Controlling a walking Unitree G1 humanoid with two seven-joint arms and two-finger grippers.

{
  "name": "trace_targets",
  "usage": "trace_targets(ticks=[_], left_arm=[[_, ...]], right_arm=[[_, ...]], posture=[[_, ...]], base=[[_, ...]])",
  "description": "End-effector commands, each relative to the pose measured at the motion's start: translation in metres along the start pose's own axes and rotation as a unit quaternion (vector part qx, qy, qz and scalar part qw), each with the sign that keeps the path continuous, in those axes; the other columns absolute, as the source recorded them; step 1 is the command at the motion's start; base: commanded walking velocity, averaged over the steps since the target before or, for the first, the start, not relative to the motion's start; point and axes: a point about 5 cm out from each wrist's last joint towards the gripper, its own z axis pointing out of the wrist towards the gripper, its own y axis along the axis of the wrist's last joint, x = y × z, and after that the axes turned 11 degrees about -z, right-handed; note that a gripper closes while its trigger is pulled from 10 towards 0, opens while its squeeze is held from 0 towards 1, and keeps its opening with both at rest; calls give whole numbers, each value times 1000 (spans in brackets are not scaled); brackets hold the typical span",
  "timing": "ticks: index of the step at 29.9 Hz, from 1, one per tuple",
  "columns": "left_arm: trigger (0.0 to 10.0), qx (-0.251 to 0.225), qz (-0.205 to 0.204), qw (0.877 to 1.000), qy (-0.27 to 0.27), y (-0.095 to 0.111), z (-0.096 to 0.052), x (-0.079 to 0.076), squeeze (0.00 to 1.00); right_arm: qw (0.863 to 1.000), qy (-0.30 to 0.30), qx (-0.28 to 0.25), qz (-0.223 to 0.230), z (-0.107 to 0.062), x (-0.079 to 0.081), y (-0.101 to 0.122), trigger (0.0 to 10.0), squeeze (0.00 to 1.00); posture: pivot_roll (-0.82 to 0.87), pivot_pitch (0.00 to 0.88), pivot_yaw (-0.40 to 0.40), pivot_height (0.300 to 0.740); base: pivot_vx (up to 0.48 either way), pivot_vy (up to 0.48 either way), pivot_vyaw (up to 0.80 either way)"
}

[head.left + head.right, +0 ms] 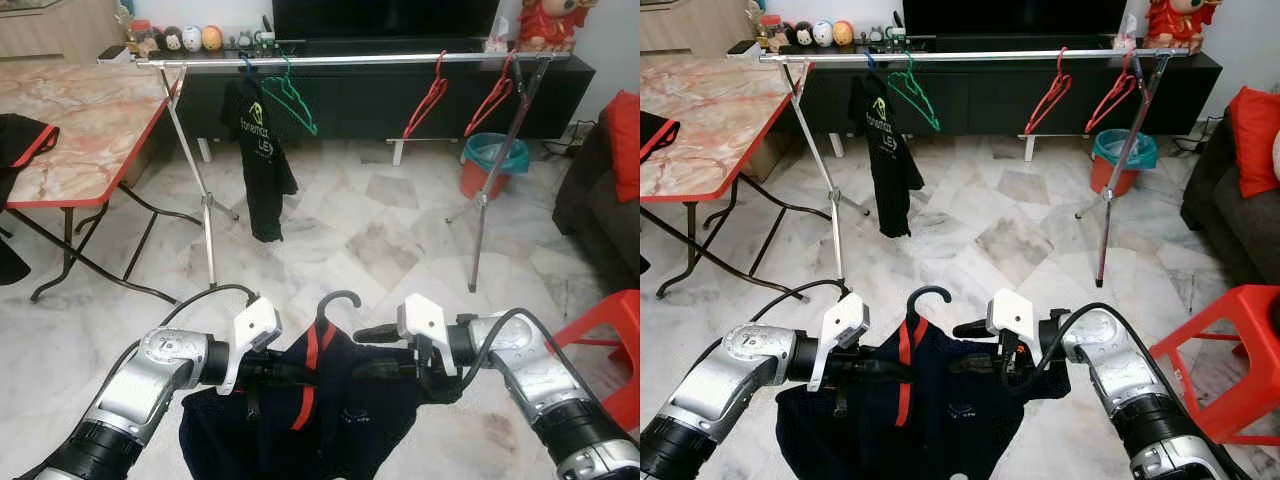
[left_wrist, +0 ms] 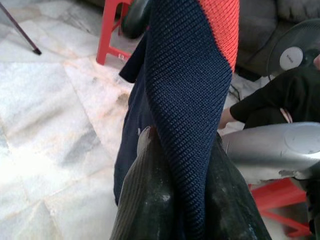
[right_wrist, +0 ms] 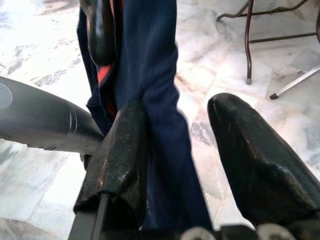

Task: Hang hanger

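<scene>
Navy shirt [image 1: 300,410] on hanger [image 1: 335,303], rail [image 1: 350,61] well ahead across open floor [image 1: 380,230].

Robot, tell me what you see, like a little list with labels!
held: navy shirt on a black hanger
left gripper: shut on the shirt
right gripper: open around the shirt
rail: ahead, across the room
on rail: black shirt, green hanger, two red hangers
table: front left
stool: right
</scene>
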Motion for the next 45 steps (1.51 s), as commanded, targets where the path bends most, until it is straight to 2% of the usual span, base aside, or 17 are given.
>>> trace_targets(ticks=[1,8,13,14,15,16,17,19,21,23,24,26,35,36,38,41,45], left_arm=[[0,11,5,1000,10,-4,-1,2,0],[0,5,-11,999,52,-14,-1,9,0],[0,-4,-20,990,137,-23,-4,24,0],[1255,-4,-26,981,194,-29,-7,34,0],[8549,-5,-26,975,221,-31,-8,39,0],[8549,-6,-29,968,251,-34,-9,44,0],[10000,-10,-37,958,283,-37,-11,49,0],[10000,-24,-63,935,348,-43,-17,58,0],[10000,-58,-99,903,413,-51,-25,64,0],[10000,-63,-99,898,424,-53,-27,64,0],[10000,-73,-100,891,437,-56,-28,65,0],[10000,-86,-104,887,442,-56,-27,64,0],[10000,-205,-125,857,456,-40,-14,62,0],[10000,-217,-128,856,451,-38,-11,61,0],[10000,-221,-130,856,449,-38,-10,60,0],[10000,-222,-122,858,447,-36,-6,59,0],[10000,-225,-113,857,450,-32,-7,61,0]], right_arm=[[1000,-11,-17,-8,-3,-5,7,10000,0],[1000,-13,-28,-2,-3,-1,7,10000,0],[995,-99,-1,6,-8,-11,-2,10000,0],[988,-154,20,16,-12,-16,-11,10000,0],[984,-175,30,19,-13,-17,-15,10000,0],[979,-198,43,25,-15,-18,-19,10000,0],[972,-227,55,34,-17,-19,-25,10000,0],[954,-284,78,60,-20,-18,-37,10000,0],[920,-364,89,113,-21,-11,-55,10000,0],[911,-383,93,121,-21,-9,-59,10000,0],[893,-415,96,147,-21,-5,-67,10000,0],[877,-437,102,173,-19,0,-74,10000,0],[744,-570,126,325,-12,36,-115,10000,0],[721,-581,137,351,-9,45,-122,10000,0],[715,-584,144,356,-8,49,-124,10000,0],[678,-596,155,400,-4,62,-132,10000,0],[657,-596,158,435,2,76,-138,10000,0]], posture=[[-68,33,21,740],[-70,35,21,740],[-71,35,23,740],[-70,33,24,740],[-67,33,25,740],[-67,33,26,740],[-70,34,26,740],[-70,34,26,740],[-76,34,28,740],[-76,34,29,740],[-79,35,31,740],[-78,35,31,740],[-74,26,26,740],[-78,20,26,740],[-78,20,26,740],[-77,15,27,740],[-79,19,29,740]], base=[[0,0,0],[0,0,0],[0,0,0],[0,0,0],[0,0,0],[0,0,0],[0,0,0],[0,0,0],[0,0,0],[0,0,0],[0,0,0],[0,0,0],[0,0,0],[0,0,0],[0,0,0],[0,0,0],[0,0,0]])
